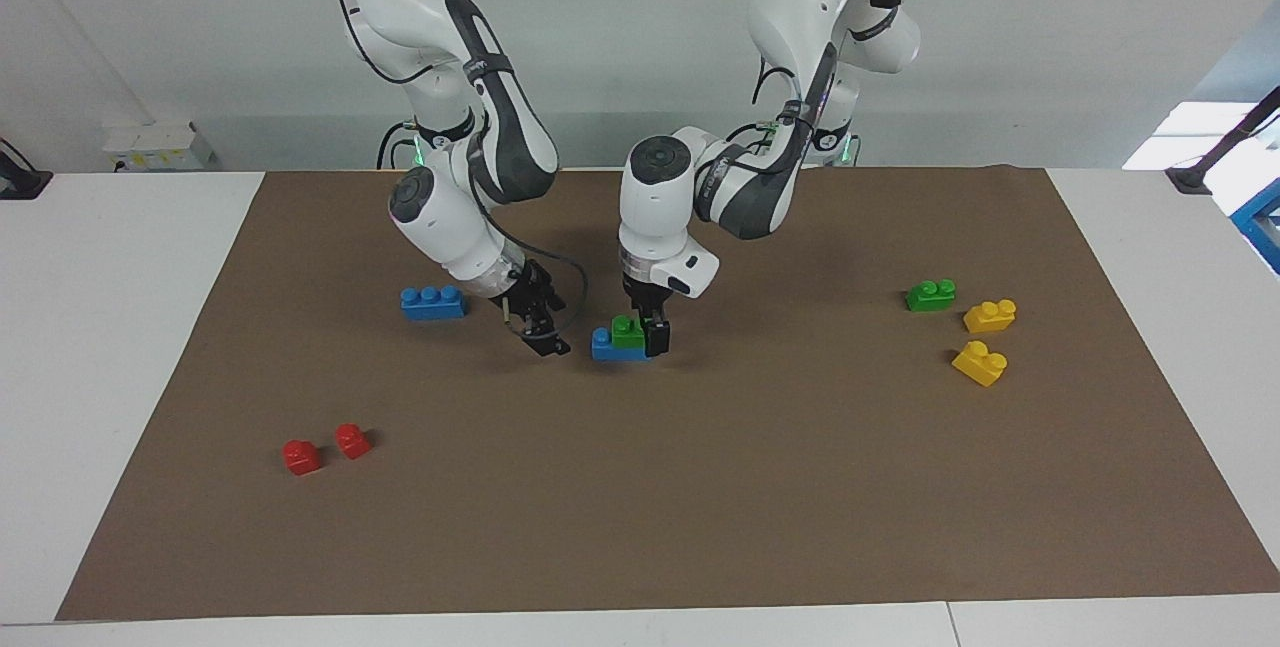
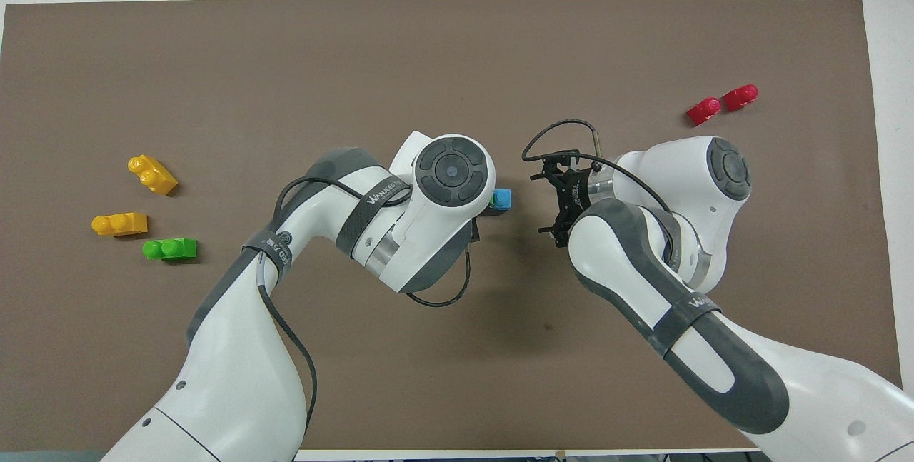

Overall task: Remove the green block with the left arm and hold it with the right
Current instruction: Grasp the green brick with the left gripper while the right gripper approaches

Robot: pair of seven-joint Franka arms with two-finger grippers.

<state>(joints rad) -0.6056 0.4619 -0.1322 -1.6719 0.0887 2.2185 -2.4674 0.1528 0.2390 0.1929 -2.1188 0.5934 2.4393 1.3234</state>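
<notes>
Facing view: green block (image 1: 628, 331) sits stacked on a blue brick (image 1: 612, 348) mid-table; the left gripper (image 1: 648, 332) has its fingers open at the green block. The right gripper (image 1: 545, 332) hangs just beside the blue brick, fingers apart. Overhead view: the left arm hides the green block; only the blue brick's end (image 2: 501, 198) shows.

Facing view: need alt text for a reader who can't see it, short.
The left gripper is down at a green block stacked on a blue brick mid-mat, while the right gripper is low beside the stack. Another blue brick lies toward the right arm's end, two red blocks farther from the robots; a second green block and two yellow bricks lie toward the left arm's end.
</notes>
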